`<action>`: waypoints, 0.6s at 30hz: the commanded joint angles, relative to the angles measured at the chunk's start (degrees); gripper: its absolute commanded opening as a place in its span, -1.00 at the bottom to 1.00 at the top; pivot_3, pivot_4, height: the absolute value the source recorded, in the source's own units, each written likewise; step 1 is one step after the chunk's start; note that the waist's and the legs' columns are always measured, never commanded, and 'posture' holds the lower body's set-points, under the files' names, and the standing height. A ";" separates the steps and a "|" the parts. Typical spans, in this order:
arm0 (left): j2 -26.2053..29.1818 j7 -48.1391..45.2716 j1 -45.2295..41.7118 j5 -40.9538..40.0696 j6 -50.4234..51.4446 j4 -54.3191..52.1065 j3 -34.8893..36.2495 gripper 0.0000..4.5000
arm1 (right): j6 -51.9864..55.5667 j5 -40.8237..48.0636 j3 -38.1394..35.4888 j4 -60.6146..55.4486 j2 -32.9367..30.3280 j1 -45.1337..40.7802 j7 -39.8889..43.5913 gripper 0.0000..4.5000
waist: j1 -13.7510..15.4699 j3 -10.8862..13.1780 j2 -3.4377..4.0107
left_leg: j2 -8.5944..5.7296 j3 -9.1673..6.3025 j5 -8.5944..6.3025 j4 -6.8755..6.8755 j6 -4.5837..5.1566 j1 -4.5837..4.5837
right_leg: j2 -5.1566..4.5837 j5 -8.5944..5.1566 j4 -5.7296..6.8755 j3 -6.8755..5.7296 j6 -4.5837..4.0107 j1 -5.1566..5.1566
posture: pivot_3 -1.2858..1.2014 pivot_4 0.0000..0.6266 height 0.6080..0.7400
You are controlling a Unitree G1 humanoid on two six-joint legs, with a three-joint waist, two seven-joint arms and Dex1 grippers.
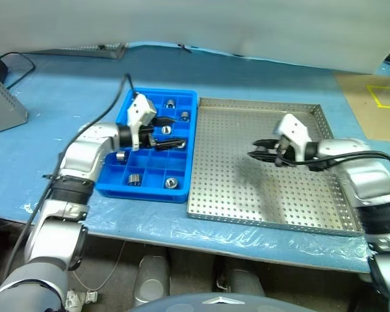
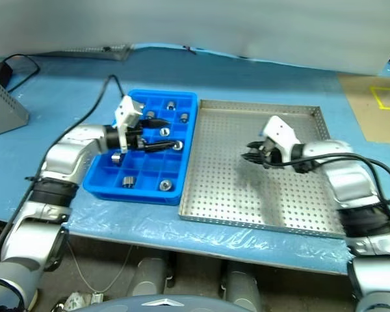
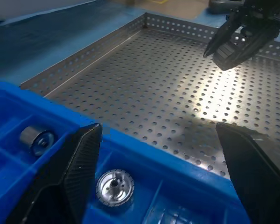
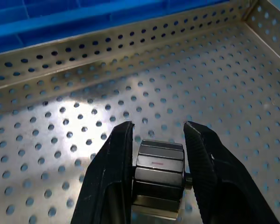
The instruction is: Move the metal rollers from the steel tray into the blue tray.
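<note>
My left gripper (image 1: 175,132) hovers open over the middle compartments of the blue tray (image 1: 143,192), with nothing between its fingers. Several metal rollers (image 1: 171,182) lie in separate compartments of that tray; two of them (image 3: 115,186) show close below the left fingers. Over the middle of the steel tray (image 1: 247,188) my right gripper (image 1: 255,149) points toward the blue tray. It is shut on a small metal roller (image 4: 158,175), held a little above the perforated floor (image 4: 84,116). No other roller shows on the steel tray.
The two trays sit side by side on a blue table. A grey box (image 1: 0,97) and a black cable (image 1: 16,60) are at the far left. A brown mat with yellow tape (image 1: 377,104) lies at the right. The table's front edge (image 1: 182,234) is close below the trays.
</note>
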 commanded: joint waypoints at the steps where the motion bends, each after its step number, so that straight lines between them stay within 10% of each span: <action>1: 3.50 2.36 4.09 -1.83 2.92 -7.92 4.45 0.83 | -7.12 -3.78 4.36 4.36 4.39 -6.41 0.76 -0.44 | 0.43 0.00 0.00 | 0.02 0.00 0.00 0.02 -0.01 -0.04 | 0.00 -0.02 0.07 -0.01 -0.05 -0.08 | 0.36 -0.52 1.00; 18: 7.02 13.52 20.52 -7.76 12.49 -25.85 13.51 0.83 | -21.10 -13.66 13.00 34.90 30.22 -25.54 -1.20 -0.44 | 8.03 0.04 -0.05 | 0.13 -0.12 0.14 0.19 -0.63 -0.45 | -0.01 -0.19 1.03 -0.03 -0.33 -0.76 | 0.51 -0.52 1.00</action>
